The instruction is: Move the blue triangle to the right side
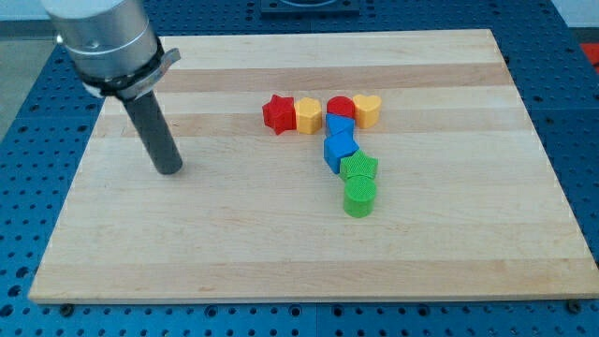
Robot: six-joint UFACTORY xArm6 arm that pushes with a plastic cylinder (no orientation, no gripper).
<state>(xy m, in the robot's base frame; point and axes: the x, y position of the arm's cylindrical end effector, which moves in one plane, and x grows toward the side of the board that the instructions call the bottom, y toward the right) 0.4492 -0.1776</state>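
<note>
My arm comes in from the view's top left, its rod tilted slightly, and my tip [169,169] rests on the wooden counter [449,253], well apart from the blocks at the view's left. This end effector is a bare rod with nothing to part or clamp. The blue triangle [340,125] sits mid-cluster, touching the red half-round [341,105] above and another blue block [337,150] below. Blue pegboard [19,187] surrounds the counter.

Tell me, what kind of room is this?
Probably a robot lab. A robot arm's rod, my tip, rests on a wooden board left of coloured toy blocks like the red star, all on a blue holed workbench.
</note>
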